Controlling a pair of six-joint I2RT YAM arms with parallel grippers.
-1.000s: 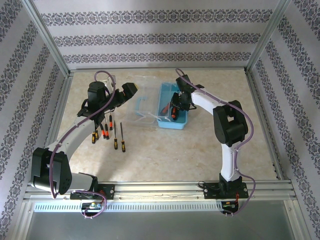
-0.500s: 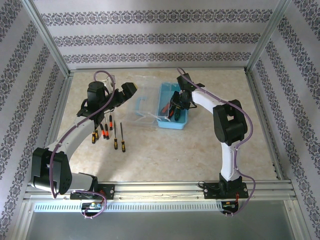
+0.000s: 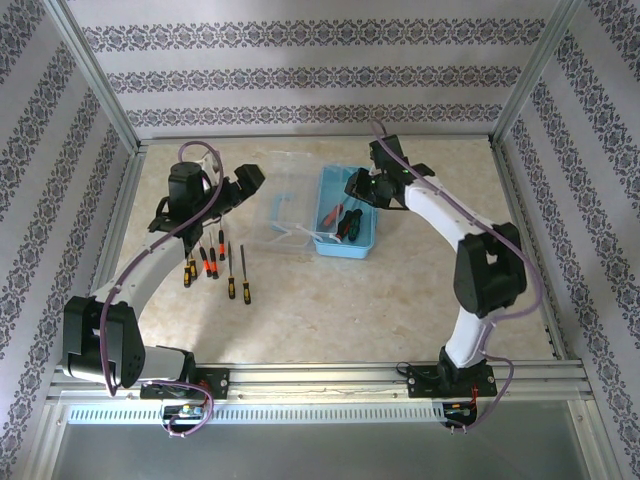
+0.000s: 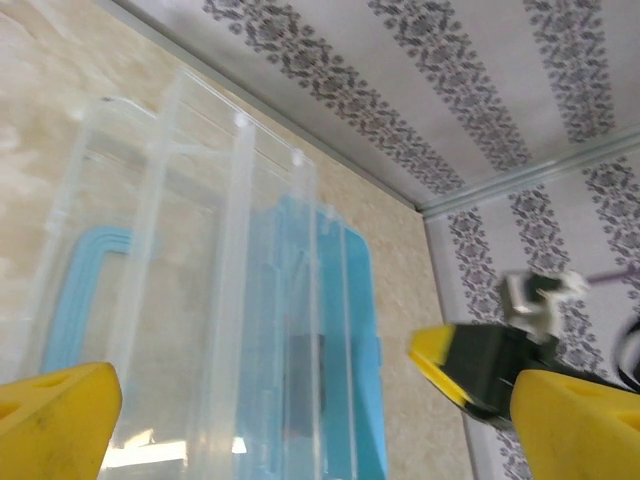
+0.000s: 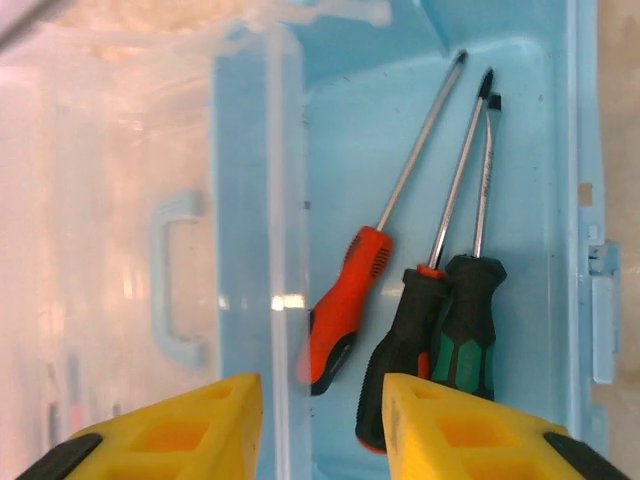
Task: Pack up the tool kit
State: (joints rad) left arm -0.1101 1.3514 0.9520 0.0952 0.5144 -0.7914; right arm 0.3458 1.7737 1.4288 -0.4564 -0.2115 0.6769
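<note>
Leftward, several loose screwdrivers [image 3: 215, 262] lie on the table [image 3: 330, 300] near the left tool [image 3: 247, 180], which is spread wide, probably ready to collect one. The clear lid [image 3: 283, 205] lies open so the blue tool box [image 3: 365, 240] can be filled. The box holds three screwdrivers [image 5: 440, 300], and the right tool [image 3: 359, 189] hangs above them, parted and empty.

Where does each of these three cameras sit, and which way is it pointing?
Top external: fixed above and behind the arms, looking down on the table; both arms show, with left pincer and right pincer.
Left wrist: on the left arm, facing across the clear lid toward the blue box; its yellow fingertips sit wide apart at the bottom.
Right wrist: on the right arm, looking down into the blue box at three screwdrivers; its yellow fingertips below.
Shared: all three see the clear lid and blue box.
</note>
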